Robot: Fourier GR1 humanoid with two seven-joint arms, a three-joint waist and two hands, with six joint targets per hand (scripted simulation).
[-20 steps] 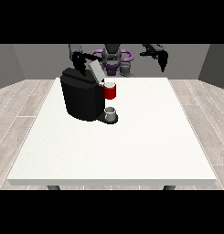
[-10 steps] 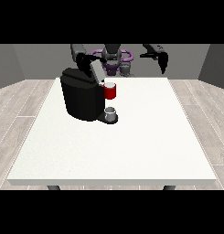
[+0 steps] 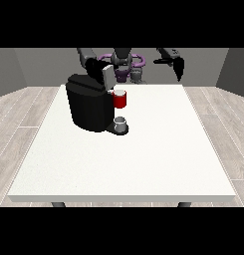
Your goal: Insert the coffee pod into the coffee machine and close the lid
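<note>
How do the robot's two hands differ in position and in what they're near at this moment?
The hand at the view's left sits at the top of the coffee machine, by its raised grey lid; the hand at the view's right hangs in the air beyond the table's far edge, near nothing. Both are held at about the same height, the latter off to the side. Both are black.

Showing a plain white tabletop [image 3: 143,159], a black coffee machine [image 3: 88,104] with a grey lid [image 3: 108,77] and a red front piece [image 3: 120,99], a grey cup [image 3: 121,123] beneath it, pale grey wood-plank floor [image 3: 24,114], and black hands at left [image 3: 93,64] and right [image 3: 179,67].
</note>
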